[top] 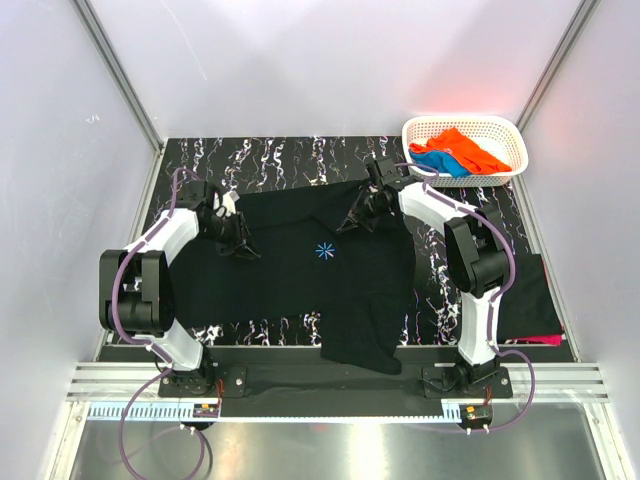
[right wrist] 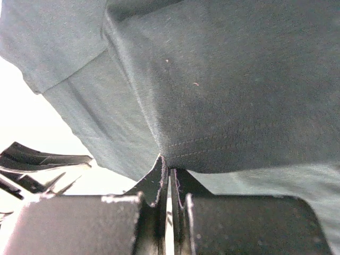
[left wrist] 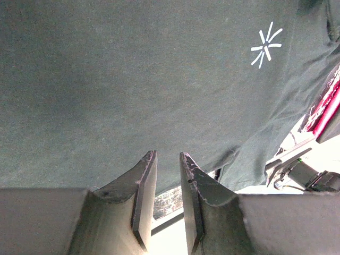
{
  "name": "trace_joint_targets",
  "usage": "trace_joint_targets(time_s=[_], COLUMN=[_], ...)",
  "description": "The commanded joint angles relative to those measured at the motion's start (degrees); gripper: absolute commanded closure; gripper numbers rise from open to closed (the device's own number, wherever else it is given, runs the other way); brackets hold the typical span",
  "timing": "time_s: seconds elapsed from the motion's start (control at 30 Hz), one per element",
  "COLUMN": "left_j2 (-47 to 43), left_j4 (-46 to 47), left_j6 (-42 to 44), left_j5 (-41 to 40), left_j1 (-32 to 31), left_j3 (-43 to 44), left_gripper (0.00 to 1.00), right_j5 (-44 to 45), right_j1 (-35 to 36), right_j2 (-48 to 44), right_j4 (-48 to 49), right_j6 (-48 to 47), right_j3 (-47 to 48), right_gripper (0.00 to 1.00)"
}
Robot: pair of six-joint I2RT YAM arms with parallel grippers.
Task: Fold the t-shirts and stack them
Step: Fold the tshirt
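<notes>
The only sign to see is a small starburst mark [top: 324,251], made of short strokes that spread out from one centre. It stands on the chest of the black t-shirt [top: 300,290]. From the top camera it looks blue. It lies between the two end effectors, to the right of the left gripper [top: 243,248] and a little nearer to the arm bases than the right gripper [top: 354,224], touching neither. In the left wrist camera the mark [left wrist: 265,48] looks white and stands ahead of the fingers [left wrist: 146,186], off to their right. No letters or numbers can be read.
</notes>
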Motion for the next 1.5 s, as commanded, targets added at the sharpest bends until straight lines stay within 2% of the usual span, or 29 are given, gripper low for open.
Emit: trace_joint_targets(time_s=[0.0,0.53,0.67,0.73,0.83,0.9,1.0,1.1,1.23,1.3,1.37,1.4,1.47], left_j2=[-1.7,-0.2,0.3,0.3,0.7,1.0,1.1,1.1,2.0,2.6,3.4,3.9,5.5], left_j4=[1.3,1.3,1.3,1.3,1.3,1.3,1.3,1.3,3.2,4.8,9.6,12.5,24.1], left_j6=[-0.5,-0.4,-0.6,-0.8,-1.2,-1.6,-1.9,-1.9,-1.9,-2.6,-4.5,-8.3,-13.3], left_j5=[2.0,2.6,2.6,2.6,2.6,2.8,3.0,3.6,6.8,9.7,13.2,14.7,18.1], left_j1=[0.3,0.5,0.5,0.5,0.4,0.4,0.4,0.4,-0.3,-2.4,-4.1,-5.8,-7.4], left_j3=[-0.3,-0.1,-0.3,-0.1,0.1,0.5,0.8,1.0,1.8,2.5,2.8,2.7,1.1], left_gripper=[0.72,0.72,0.73,0.73,0.73,0.73,0.73,0.72,0.69,0.67,0.66,0.65,0.64], right_j5=[-2.8,-6.8,-9.1,-9.9,-11.3,-15.3,-21.3,-23.4,-19.8,-14.2,-9.3,-7.6,-1.7], right_j1=[1.2,3.3,3.9,3.8,4.0,4.7,4.8,4.2,-0.4,-3.4,-8.7,-9.9,-11.2], right_j2=[-0.7,0.8,1.0,0.9,1.0,1.9,4.1,2.6,-2.6,-7.0,-10.4,-11.2,-12.3], right_j4=[2.7,9.7,10.1,10.6,11.3,15.5,14.8,11.8,2.3,-1.0,-1.0,-1.0,-1.2], right_j6=[4.4,18.5,19.6,20.0,20.6,21.4,17.9,13.2,-0.6,-5.3,-11.1,-13.6,-22.2], right_j3=[-0.2,-4.5,-4.5,-5.0,-4.6,-4.3,-0.5,1.0,1.1,-3.2,-7.1,-9.8,-11.3], right_gripper=[1.00,0.99,0.97,0.91,0.87,0.83,0.76,0.69,0.62,0.58,0.54,0.53,0.50])
